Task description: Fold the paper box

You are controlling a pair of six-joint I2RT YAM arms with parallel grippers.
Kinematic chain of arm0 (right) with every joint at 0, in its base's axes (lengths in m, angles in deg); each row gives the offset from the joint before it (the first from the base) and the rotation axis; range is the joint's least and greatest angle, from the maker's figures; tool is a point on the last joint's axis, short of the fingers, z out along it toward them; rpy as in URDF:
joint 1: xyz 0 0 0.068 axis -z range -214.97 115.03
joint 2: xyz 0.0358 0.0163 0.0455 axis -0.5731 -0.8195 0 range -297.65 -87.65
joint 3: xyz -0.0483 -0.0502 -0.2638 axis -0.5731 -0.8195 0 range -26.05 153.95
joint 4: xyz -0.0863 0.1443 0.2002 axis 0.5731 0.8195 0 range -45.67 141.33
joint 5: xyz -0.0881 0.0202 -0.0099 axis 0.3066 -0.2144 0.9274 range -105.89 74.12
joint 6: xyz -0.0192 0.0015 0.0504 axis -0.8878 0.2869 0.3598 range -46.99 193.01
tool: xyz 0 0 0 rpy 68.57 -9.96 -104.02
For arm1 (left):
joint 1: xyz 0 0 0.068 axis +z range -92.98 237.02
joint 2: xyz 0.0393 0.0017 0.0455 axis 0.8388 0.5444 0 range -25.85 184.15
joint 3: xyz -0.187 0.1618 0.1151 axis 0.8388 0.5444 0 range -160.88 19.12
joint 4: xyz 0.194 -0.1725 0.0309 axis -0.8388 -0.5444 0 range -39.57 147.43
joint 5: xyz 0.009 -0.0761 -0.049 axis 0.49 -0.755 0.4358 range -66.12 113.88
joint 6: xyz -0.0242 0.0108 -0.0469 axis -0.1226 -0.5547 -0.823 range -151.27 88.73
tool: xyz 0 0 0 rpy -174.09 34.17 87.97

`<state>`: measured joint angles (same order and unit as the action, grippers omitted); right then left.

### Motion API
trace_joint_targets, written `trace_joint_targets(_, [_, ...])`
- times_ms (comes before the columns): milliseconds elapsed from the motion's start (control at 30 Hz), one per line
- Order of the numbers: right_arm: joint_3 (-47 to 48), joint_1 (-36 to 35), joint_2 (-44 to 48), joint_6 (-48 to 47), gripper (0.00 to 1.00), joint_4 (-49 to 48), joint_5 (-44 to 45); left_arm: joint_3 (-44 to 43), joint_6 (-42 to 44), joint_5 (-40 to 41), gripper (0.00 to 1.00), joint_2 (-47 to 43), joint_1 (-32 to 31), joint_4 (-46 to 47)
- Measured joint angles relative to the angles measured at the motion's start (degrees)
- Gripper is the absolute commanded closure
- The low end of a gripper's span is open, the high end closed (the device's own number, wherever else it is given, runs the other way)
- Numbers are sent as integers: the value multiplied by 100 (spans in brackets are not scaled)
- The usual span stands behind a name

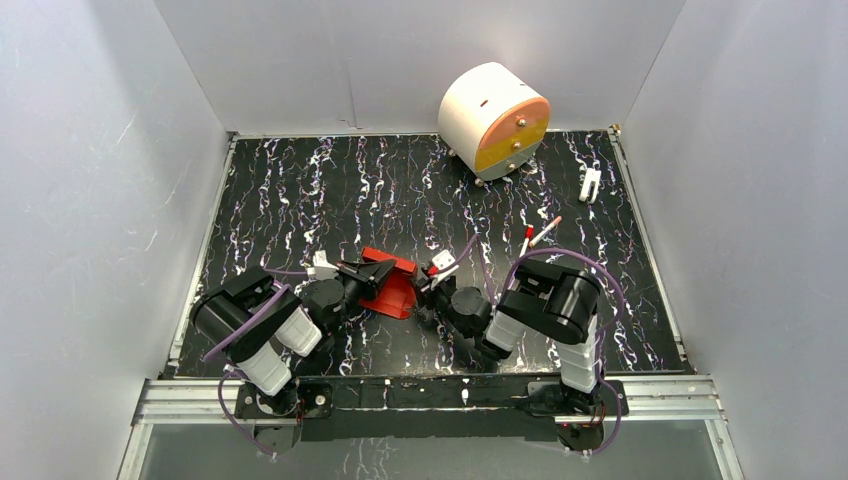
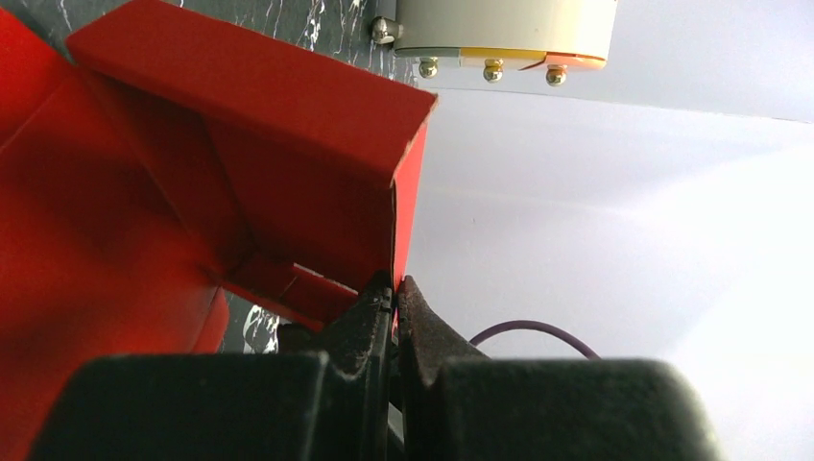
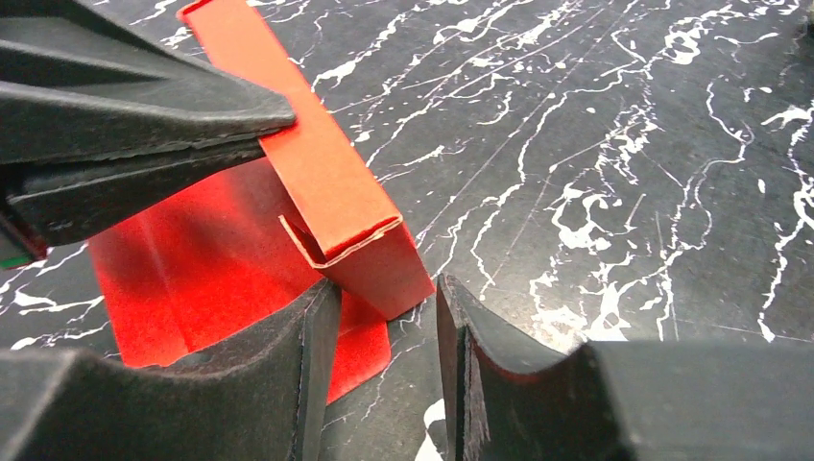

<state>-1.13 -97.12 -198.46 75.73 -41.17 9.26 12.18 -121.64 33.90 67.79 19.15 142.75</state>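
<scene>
The paper box (image 1: 392, 283) is bright red card, partly folded, lying on the black marbled table between the two arms. My left gripper (image 1: 372, 272) is shut on one upright side wall of the paper box (image 2: 240, 192); its fingertips (image 2: 379, 303) pinch the card's edge. My right gripper (image 3: 382, 303) is open, its fingers (image 3: 312, 331) on either side of the box's near corner (image 3: 370, 254); the left finger is close against the card and the right one stands apart. In the right wrist view the left gripper's fingers (image 3: 144, 125) clamp the raised wall above a flat red flap (image 3: 211, 279).
A white-and-orange drum (image 1: 495, 120) stands at the back right, also seen as the drum (image 2: 504, 34) in the left wrist view. Two red-capped white pens (image 1: 537, 236) lie behind the right arm. A small white clip (image 1: 590, 185) sits far right. White walls enclose the table.
</scene>
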Motion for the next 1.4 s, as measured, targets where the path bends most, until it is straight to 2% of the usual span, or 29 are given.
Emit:
trace_joint_targets(433, [164,-20,-398,-518,56,-216,149,42,-166,177,100,11,-229,-2])
trace_joint_targets(633, [245,-17,-511,-763,63,-278,195,48,-245,275,100,35,-238,-2])
trace_joint_targets(900, [282,-13,-544,-938,77,-282,256,68,-271,297,99,31,-256,-4])
trace_joint_targets(1167, [280,4,-540,-1003,86,-302,278,219,-120,144,67,-382,-321,-284])
trace_joint_targets(1400, [260,83,-328,-999,89,-302,140,387,380,-13,51,-1974,-365,-1366])
